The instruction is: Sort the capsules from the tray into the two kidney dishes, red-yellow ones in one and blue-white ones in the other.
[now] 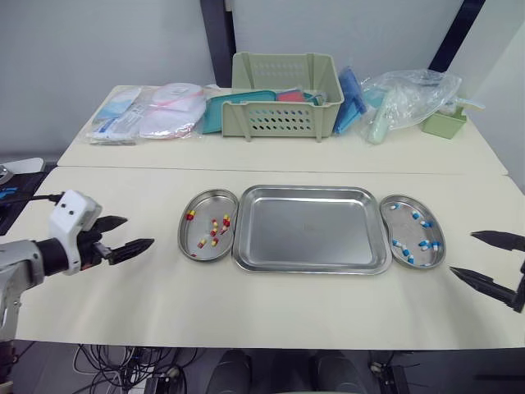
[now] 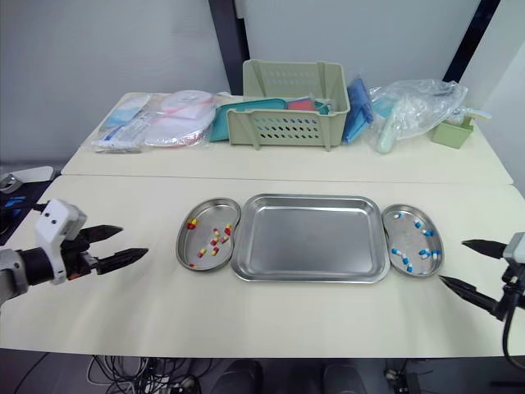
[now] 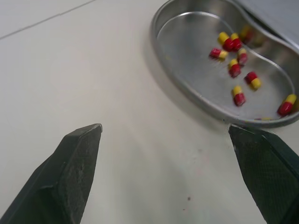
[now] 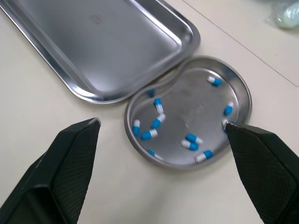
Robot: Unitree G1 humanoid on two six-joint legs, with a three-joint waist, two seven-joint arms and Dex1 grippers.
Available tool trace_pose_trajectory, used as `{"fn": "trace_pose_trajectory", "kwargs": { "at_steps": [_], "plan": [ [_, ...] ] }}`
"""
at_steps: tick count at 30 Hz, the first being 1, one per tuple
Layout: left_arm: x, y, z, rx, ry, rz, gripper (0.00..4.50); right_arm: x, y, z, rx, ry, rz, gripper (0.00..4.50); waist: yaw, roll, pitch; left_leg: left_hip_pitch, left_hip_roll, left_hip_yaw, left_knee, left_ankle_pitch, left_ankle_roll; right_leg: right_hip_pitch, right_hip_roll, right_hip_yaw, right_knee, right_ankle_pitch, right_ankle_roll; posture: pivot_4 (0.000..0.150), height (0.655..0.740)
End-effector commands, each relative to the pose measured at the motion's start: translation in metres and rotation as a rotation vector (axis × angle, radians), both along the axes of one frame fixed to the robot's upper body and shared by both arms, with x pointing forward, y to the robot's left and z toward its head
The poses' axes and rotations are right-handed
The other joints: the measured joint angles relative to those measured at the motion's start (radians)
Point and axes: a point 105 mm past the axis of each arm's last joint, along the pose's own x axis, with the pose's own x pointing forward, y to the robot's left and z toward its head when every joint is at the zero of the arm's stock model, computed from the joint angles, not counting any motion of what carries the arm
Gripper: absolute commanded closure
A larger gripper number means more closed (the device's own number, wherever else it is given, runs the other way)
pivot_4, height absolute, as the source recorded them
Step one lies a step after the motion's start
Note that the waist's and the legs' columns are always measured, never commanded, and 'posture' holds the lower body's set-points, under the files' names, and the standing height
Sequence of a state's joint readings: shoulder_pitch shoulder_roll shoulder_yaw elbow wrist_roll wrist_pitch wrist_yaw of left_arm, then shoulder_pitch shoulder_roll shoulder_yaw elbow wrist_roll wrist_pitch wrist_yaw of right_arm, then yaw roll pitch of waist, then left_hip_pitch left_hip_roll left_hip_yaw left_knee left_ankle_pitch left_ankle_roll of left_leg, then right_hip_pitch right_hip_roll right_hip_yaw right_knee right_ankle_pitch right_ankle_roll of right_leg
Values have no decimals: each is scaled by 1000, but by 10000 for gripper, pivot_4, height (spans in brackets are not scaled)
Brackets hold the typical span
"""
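No print can be read: the labels on the packets (image 1: pixel 146 115) at the far table's left end are too small to make out, and the steel tray (image 1: pixel 310 226) bears a faint mark near its middle that cannot be deciphered. The tray lies in the middle of the near table (image 1: pixel 271 304), its bed showing bare metal, with a kidney dish touching each short side. The left dish (image 1: pixel 207 203) holds a loose scatter of red-yellow capsules (image 3: pixel 238 95); the right dish (image 4: pixel 196 109) holds the blue-white capsules (image 4: pixel 158 105), spread across its floor. The left gripper (image 1: pixel 138 231) hovers over the table to the left of the left dish, apart from it, fingers spread wide and grasping nothing, tips pointing toward the dish; in the left wrist view the dish's rim sits just beyond one fingertip. The right gripper (image 1: pixel 462 253) hovers near the table's right edge, a little nearer the robot than the right dish, likewise released and empty, its tips aimed at the dish, which shows between and beyond the two fingers in the right wrist view. On the far table stand a pale green basket (image 1: pixel 287 94), a clear plastic bag (image 1: pixel 410 97) and a small green box (image 1: pixel 444 123).
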State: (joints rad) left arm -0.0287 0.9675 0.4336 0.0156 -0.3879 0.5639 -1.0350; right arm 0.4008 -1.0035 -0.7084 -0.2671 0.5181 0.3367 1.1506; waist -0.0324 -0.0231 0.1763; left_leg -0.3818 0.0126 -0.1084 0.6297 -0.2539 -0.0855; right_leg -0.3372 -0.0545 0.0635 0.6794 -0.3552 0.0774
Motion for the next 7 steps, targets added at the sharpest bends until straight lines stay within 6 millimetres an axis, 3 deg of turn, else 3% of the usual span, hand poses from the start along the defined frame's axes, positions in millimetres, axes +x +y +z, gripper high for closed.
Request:
{"fn": "trace_pose_trajectory", "kwargs": {
  "at_steps": [1, 4, 7],
  "plan": [
    [-11, 24, 6, 97, -6, 79, 162, -6, -26, 11, -101, 27, -7, 0, 0, 0, 1, 0, 0, 0, 0, 0, 0, 0, 0, 0, 0, 0, 0, 1500, 7400],
    [-16, 30, 4, 125, 10, 97, 162, -6, -35, 14, -128, 54, -5, 0, -1, 0, 1, 0, 0, 1, -1, 0, 0, 0, 0, 1, 0, 0, 0, 1500, 7400],
    [-14, 36, 8, 98, 22, 99, 162, -3, -32, 14, -132, 53, 9, 0, -1, 0, 1, 0, 0, 0, 0, 0, 0, 0, 0, 0, 0, 0, 0, 1500, 7400]
  ]
}}
